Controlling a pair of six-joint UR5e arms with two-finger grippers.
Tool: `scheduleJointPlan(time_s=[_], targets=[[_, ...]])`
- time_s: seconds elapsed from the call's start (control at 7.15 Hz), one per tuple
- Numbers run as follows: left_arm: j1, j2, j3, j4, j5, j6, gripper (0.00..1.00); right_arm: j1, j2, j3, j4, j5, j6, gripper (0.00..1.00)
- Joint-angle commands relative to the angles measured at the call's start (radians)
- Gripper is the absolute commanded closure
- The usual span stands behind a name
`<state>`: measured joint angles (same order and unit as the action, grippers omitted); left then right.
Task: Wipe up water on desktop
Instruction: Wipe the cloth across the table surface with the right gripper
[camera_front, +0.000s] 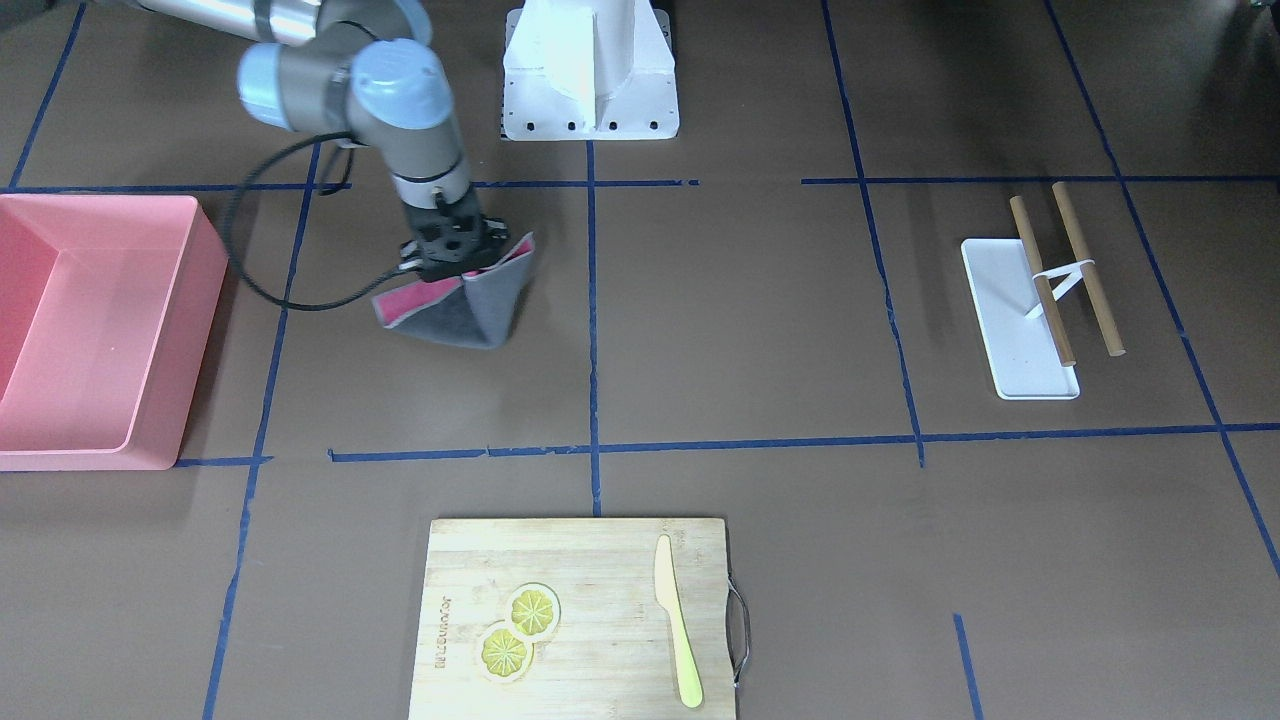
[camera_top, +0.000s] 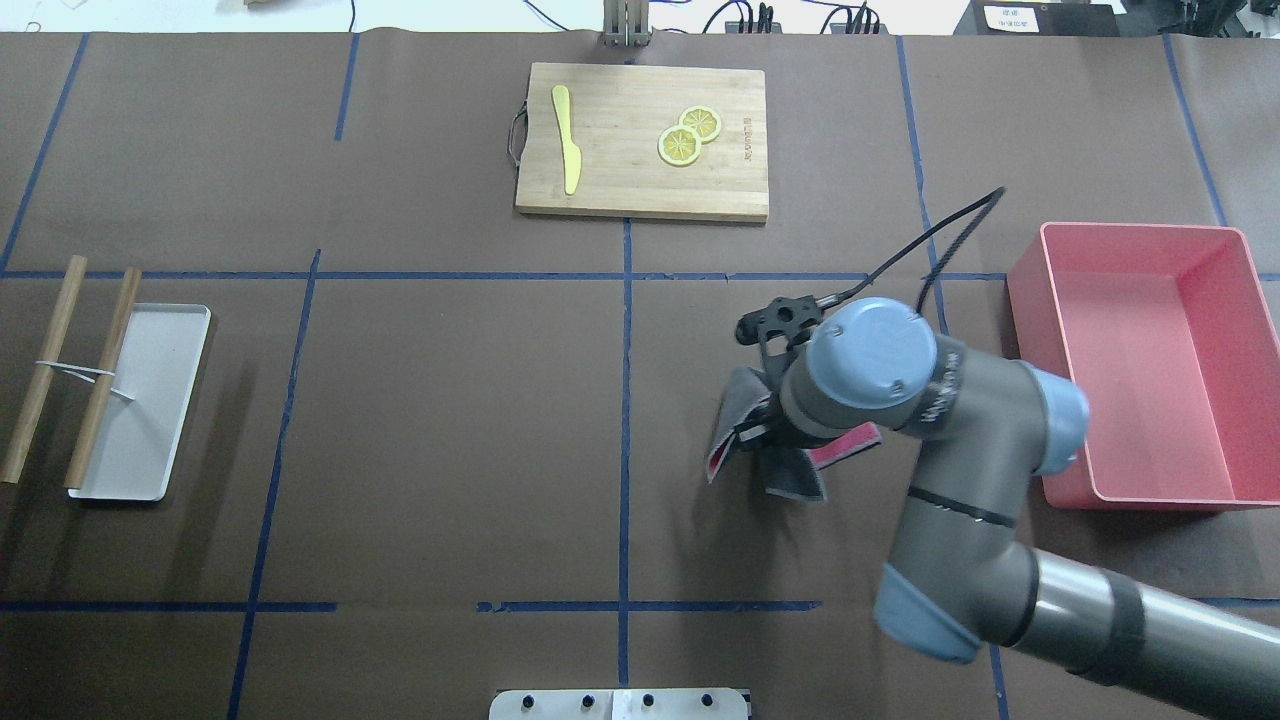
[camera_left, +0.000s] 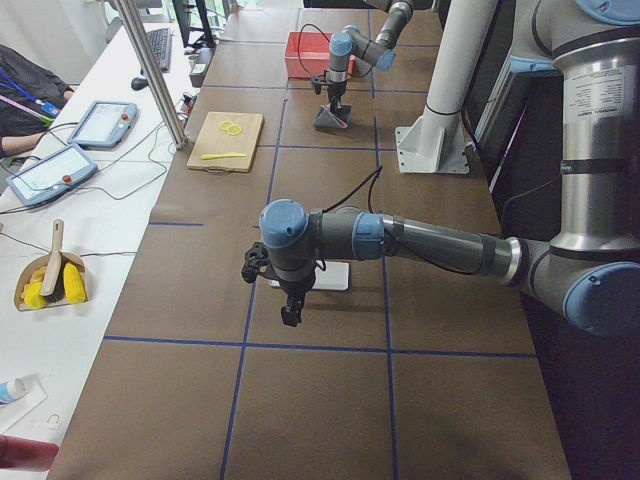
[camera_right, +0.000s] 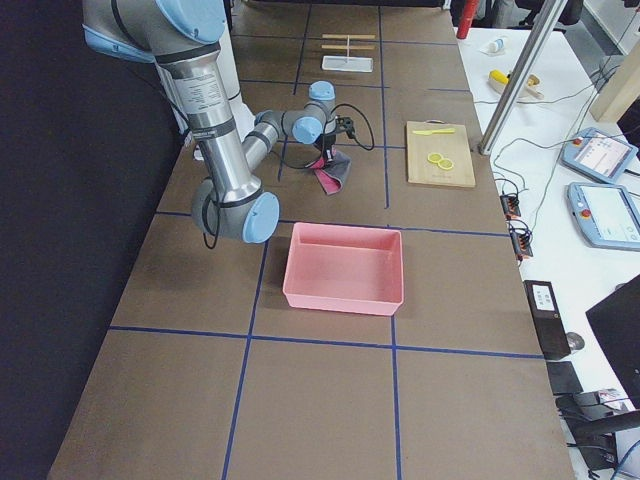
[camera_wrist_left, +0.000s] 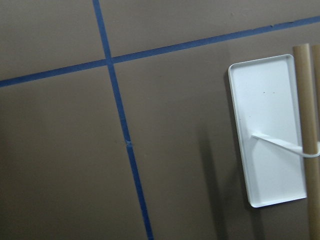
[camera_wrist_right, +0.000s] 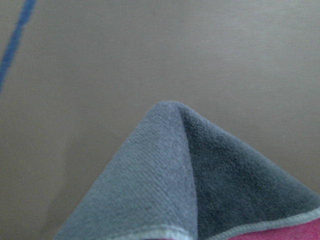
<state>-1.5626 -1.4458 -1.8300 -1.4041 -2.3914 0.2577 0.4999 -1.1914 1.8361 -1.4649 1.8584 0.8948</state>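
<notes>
Cloth (camera_front: 455, 312) is hanging tented from right gripper (camera_front: 455, 266), which is pinching its top fold, low over desktop (camera_front: 750, 330) beside bin (camera_front: 205, 290). It's looking soft, light and floppy, so I'm judging a bunched mid-fold pinch safest. Left gripper (camera_left: 291, 308): open.

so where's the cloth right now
Front-facing view, left half: the cloth is pinched in the right gripper, over the desktop between the pink bin and the central tape line.

Cloth over desktop (camera_front: 750, 320) between bin (camera_front: 205, 320) and tray (camera_front: 1010, 340)
</notes>
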Motion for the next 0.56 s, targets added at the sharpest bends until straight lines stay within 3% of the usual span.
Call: scheduleJointPlan(time_s=[0.0, 0.28, 0.42], targets=[[-0.077, 0.041, 0.111, -0.116, 0.001, 0.025, 0.0, 0.126, -0.149, 0.08, -0.002, 0.076, -0.127, 1.0], [-0.085, 0.035, 0.103, -0.118, 0.001, -0.021, 0.0, 0.111, -0.125, 0.039, -0.002, 0.061, -0.087, 1.0], [-0.085, 0.03, 0.103, -0.118, 0.001, -0.028, 0.0, 0.056, 0.003, -0.051, -0.002, 0.051, 0.024, 1.0]])
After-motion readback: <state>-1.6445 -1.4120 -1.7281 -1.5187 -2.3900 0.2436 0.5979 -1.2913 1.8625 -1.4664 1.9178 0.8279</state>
